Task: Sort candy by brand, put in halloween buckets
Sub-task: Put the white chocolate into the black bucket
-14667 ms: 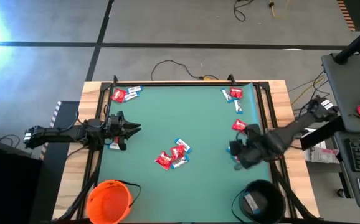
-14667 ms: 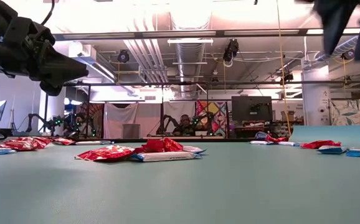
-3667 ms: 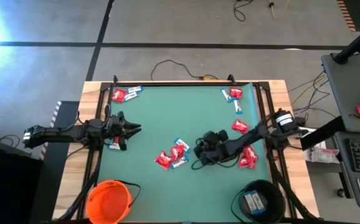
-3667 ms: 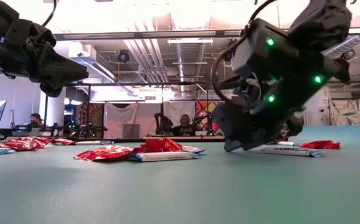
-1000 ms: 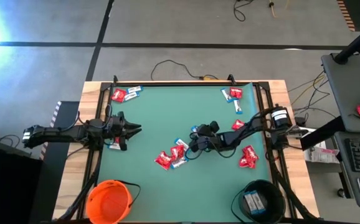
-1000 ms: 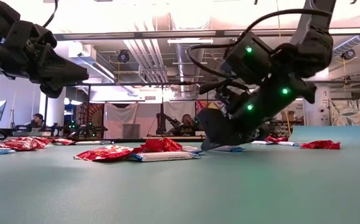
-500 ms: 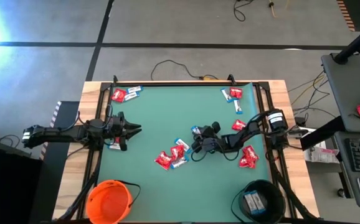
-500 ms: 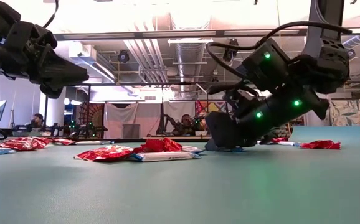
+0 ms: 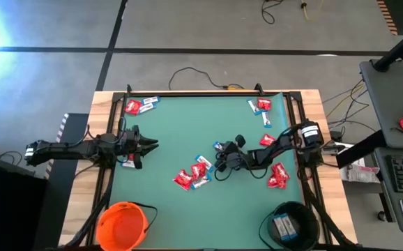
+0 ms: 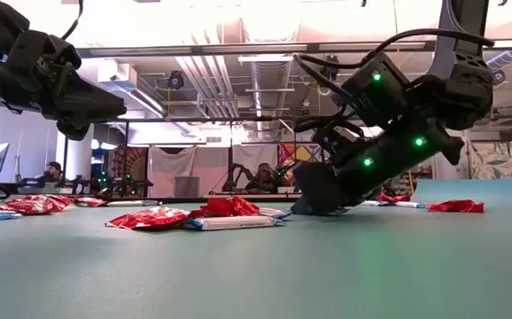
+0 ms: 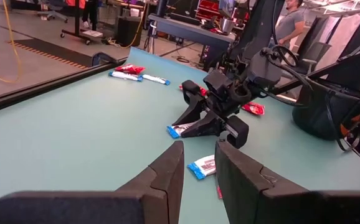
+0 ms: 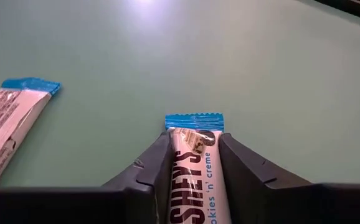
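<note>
Here, the right gripper (image 12: 191, 163) is clamped on a blue-and-white candy bar (image 12: 194, 162) on the green surface (image 9: 180, 132).
It sits near the middle, beside the mixed candy pile (image 9: 193, 173). The left gripper (image 9: 149, 144) hovers at the left edge, fingers nearly together, empty. The orange bucket (image 9: 122, 224) and black bucket (image 9: 290, 223) stand at the near edge.

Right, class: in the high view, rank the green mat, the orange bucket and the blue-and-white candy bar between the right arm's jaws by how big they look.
1. Green mat, largest by far.
2. Orange bucket.
3. Blue-and-white candy bar, smallest.

The overhead camera sees all three from similar distance, so the ranking is safe.
</note>
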You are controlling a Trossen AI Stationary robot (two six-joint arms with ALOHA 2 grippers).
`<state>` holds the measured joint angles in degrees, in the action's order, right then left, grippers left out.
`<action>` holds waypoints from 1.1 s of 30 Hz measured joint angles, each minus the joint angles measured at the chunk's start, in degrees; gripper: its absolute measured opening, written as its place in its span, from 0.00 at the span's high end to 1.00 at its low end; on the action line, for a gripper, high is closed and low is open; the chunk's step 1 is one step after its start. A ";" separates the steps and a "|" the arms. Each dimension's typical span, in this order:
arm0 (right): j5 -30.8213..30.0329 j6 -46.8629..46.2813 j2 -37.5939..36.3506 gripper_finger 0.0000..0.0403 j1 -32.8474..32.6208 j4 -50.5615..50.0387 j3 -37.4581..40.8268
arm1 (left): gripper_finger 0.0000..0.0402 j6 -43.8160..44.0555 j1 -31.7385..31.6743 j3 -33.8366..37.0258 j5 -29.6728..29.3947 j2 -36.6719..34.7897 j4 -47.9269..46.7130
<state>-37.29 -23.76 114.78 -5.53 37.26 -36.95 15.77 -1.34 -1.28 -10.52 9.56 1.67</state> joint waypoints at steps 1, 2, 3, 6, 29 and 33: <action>0.34 1.08 -1.74 0.73 0.03 -0.88 0.00 | 0.81 0.00 0.02 0.00 0.00 0.00 0.00; 0.42 2.18 -3.44 0.73 0.03 -2.08 0.00 | 0.81 0.00 0.01 0.01 0.00 -0.02 0.00; 0.54 3.03 -5.24 0.72 0.02 -3.54 0.01 | 0.81 -0.01 0.02 0.00 0.00 -0.02 0.01; 1.93 4.50 -11.18 0.71 0.01 -9.44 0.28 | 0.81 -0.02 0.00 0.01 0.00 0.00 0.00; 47.86 -24.05 -44.20 0.72 -12.99 -90.34 -33.65 | 0.81 -0.02 0.02 0.00 0.00 0.11 0.02; 49.90 -31.34 -44.65 0.73 -21.53 -98.02 -35.53 | 0.81 -0.01 0.00 0.00 0.00 0.13 0.02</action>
<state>12.61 -55.09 70.13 -27.06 -60.76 -72.48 15.76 -1.34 -1.28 -10.53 9.69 1.69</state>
